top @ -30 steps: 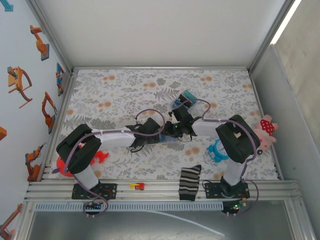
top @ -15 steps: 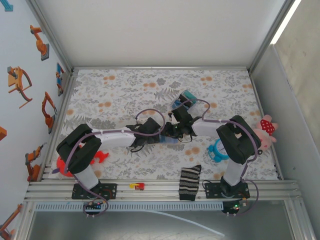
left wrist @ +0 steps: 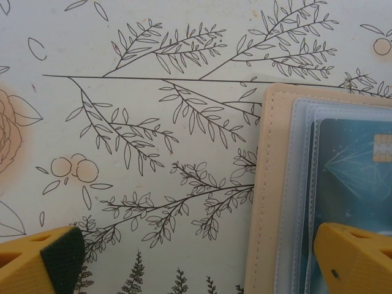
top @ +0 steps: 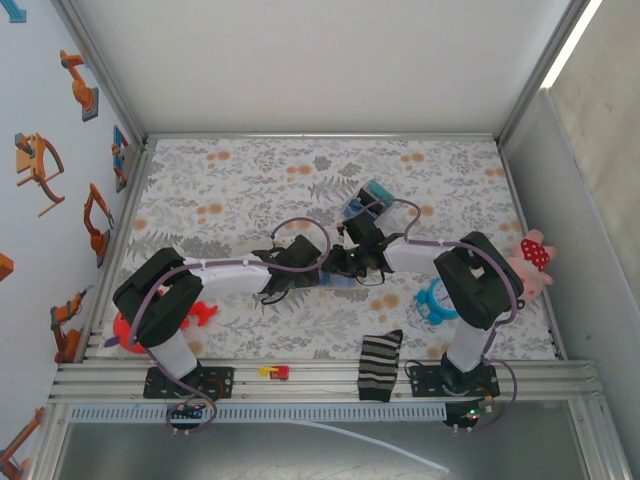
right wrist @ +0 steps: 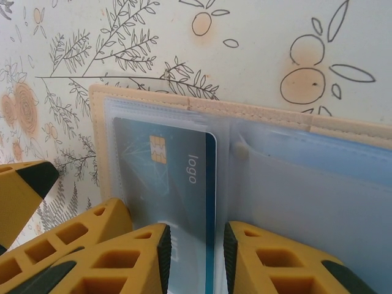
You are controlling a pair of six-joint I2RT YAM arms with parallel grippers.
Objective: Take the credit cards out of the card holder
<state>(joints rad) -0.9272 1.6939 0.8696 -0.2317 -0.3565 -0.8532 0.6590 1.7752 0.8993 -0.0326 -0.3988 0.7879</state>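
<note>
**Right wrist view: a hand set on the card's edge, extraction not yet made**

Right wrist view has the card holder [right wrist: 269, 116] lying open and flat on the worktop, with a tan rim and clear sleeves over light blue. A dark teal card [right wrist: 165, 171] with a chip sits in the panel at 9 o'clock of the fold. The right hand [right wrist: 194, 239] stands at 6 o'clock, jaws narrowly apart and straddling the card's 3 o'clock edge. Whether they pinch card, sleeve or nothing cannot be told. The left hand [left wrist: 195, 248] is spread wide and grips nothing. In its own view one finger is over the card at 3 o'clock and the other over bare cloth at 9 o'clock.

The step in hand looks like the first pull, since the card appears fully seated. The next move likely calls for a firm bite on the card alone, then a slide out through the sleeve's open side. The left hand would need to press the holder down so it does not travel along.

The worktop [top: 230, 190] carries a pale cloth printed with grey leaves and orange blossoms, inside a white-walled, metal-framed enclosure. From above, the hands meet near its centre. Around them are:
- a blue and teal block [top: 365, 198] at 12 o'clock
- a pink plush [top: 533, 262] at 3 o'clock
- a blue ring toy [top: 437, 298] at 4 o'clock
- a striped sock [top: 380, 365] at 6 o'clock
- a red toy [top: 128, 328] at 8 o'clock
</note>
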